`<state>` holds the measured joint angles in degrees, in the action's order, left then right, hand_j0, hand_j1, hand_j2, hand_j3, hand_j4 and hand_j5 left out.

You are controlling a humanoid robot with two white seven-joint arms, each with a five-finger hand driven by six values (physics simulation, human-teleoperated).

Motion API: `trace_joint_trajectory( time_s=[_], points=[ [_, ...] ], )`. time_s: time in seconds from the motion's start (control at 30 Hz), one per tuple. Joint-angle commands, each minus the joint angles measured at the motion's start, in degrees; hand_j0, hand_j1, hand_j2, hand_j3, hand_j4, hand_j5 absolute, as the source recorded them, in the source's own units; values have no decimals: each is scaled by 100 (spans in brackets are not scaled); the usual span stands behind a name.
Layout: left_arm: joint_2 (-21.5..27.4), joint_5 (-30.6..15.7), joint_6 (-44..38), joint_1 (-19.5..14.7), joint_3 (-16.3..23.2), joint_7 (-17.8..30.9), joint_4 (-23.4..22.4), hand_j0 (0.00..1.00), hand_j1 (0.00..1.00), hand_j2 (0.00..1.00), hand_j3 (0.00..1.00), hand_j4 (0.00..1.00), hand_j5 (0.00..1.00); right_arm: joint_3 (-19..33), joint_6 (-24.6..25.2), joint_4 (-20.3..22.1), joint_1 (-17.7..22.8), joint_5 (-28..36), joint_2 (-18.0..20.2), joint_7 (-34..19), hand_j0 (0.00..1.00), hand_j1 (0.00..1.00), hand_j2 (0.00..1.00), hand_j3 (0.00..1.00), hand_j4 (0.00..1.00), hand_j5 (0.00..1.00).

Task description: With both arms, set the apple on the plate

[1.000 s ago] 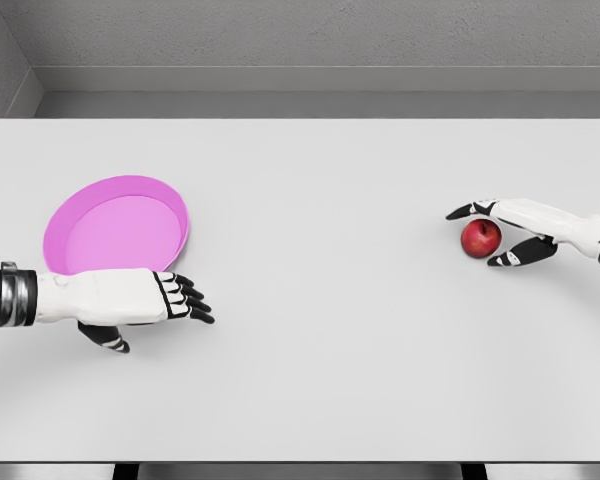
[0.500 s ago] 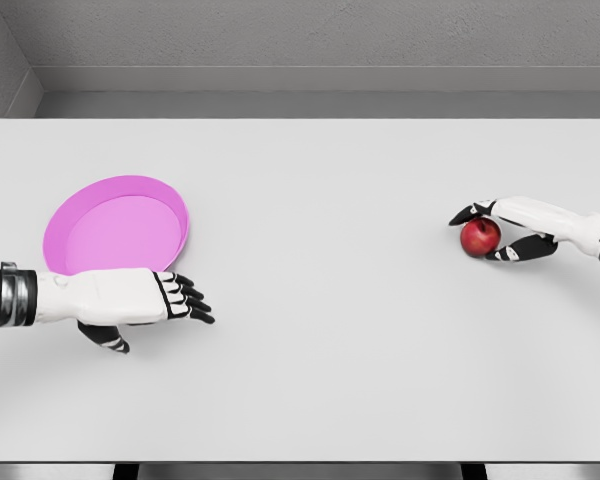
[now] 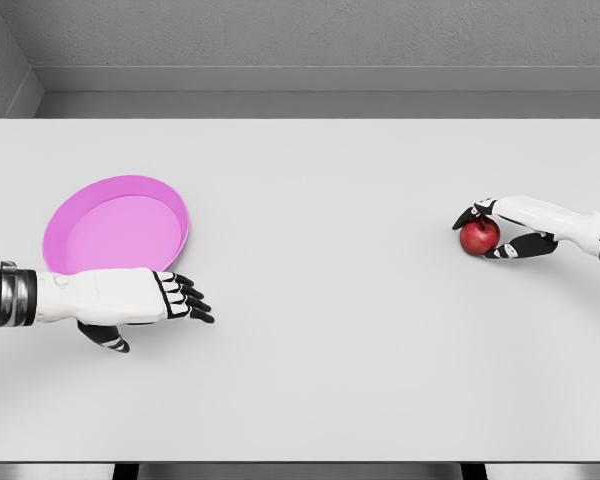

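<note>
A: Where does the apple (image 3: 479,237) sit right now?

B: On the tabletop (image 3: 330,200), far out on the right side, well apart from the pink plate (image 3: 115,232) at the left. The right hand (image 3: 502,232) is curled around it, dark fingers (image 3: 474,212) over the far side and the thumb under the near side, so I read it as clamped on the fruit. The apple looks to be resting on the surface, not lifted.

A: And the other hand?

B: The left hand (image 3: 140,298) hovers just in front of the plate's near rim, fingers loosely extended and holding nothing.

A: So the step in hand is securing the grasp before the lift?

B: That's my judgement. A round, smooth apple can roll out of a shallow pinch, so the fingers should wrap past its widest part before any upward pull.

A: Then straight across to the plate?

B: Probably not in one reach. The plate lies far over on the left, and the task asks for both arms, so a handover near the middle seems likely. Lift cleanly and carry the apple level toward the centre. The left palm should come under it and close fully before the right lets go.

A: What's the main risk?

B: A release too early — the apple would drop and roll across the bare tabletop.
</note>
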<state>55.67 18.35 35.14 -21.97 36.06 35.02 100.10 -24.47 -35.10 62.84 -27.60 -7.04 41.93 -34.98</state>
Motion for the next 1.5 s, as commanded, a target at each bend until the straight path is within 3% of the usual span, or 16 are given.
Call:
trace_joint_trajectory(
  time_s=[0.0, 0.47, 0.53, 0.6, 0.7, 0.8, 0.87, 0.93, 1.0, 1.03, 1.1, 1.2, 1.47],
  points=[
    [5, -34, -14, 0, -2, -2, 1, 100, 100, 100, 100, 100, 100, 4, 10, 9, 0, 36, -1, -2, 63, 63, 63, 63, 63, 63],
    [5, -34, -14, 0, -2, -2, 1, 100, 100, 100, 100, 100, 100, 13, 10, 79, -158, 133, -54, -2, 56, 56, 56, 56, 56, 56],
    [5, -34, -14, 0, -2, -2, 1, 100, 100, 100, 100, 100, 100, 4, 10, 255, -237, 212, -54, -2, 56, 56, 56, 56, 56, 56],
    [5, -34, -14, 0, -2, -2, 1, 100, 100, 100, 100, 100, 100, -75, 10, 755, -307, 212, -97, -2, 55, 55, 55, 55, 55, 55],
    [5, -34, -14, 0, -2, -2, 1, 100, 100, 100, 100, 100, 100, -778, 10, 1380, -571, 212, -580, -2, 55, 55, 55, 55, 55, 55],
    [5, -34, -14, 0, -2, -2, 1, 100, 100, 100, 100, 100, 100, -1665, 10, 1468, -1125, 203, -1424, -2, 55, 55, 55, 55, 55, 55],
    [5, -34, -14, 0, -2, -2, 1, 100, 100, 100, 100, 100, 100, -1956, 10, 1512, -1590, 203, -1662, -2, 55, 55, 55, 55, 55, 55],
    [5, -34, -14, 0, -2, -2, 1, 100, 100, 100, 100, 100, 100, -1903, 10, 1529, -1784, 221, -1583, -2, 55, 55, 55, 55, 55, 55],
    [5, -34, -14, 0, -2, -2, 1, 100, 100, 100, 100, 100, 100, -1017, 10, 1529, -1688, 519, -1153, -2, 67, 67, 67, 67, 67, 67],
    [5, -34, -14, 0, -2, -2, 1, 100, 100, 100, 100, 100, 100, -375, 10, 1477, -1582, 546, -784, -2, 79, 79, 79, 79, 79, 79],
    [5, -34, -14, 0, -2, -2, 1, 100, 100, 100, 100, 100, 100, 188, 10, 1152, -1371, 546, -300, -2, 100, 100, 100, 100, 100, 100],
    [5, -34, -14, 0, -2, -2, 1, 100, 100, 100, 100, 100, 100, 470, 10, 897, -1134, 546, 70, -2, 100, 100, 100, 100, 100, 100],
    [5, -34, -14, 0, -2, -2, 1, 100, 100, 100, 100, 100, 100, 118, 10, 932, -1099, 537, 78, -2, 100, 100, 100, 100, 100, 100]
  ],
)
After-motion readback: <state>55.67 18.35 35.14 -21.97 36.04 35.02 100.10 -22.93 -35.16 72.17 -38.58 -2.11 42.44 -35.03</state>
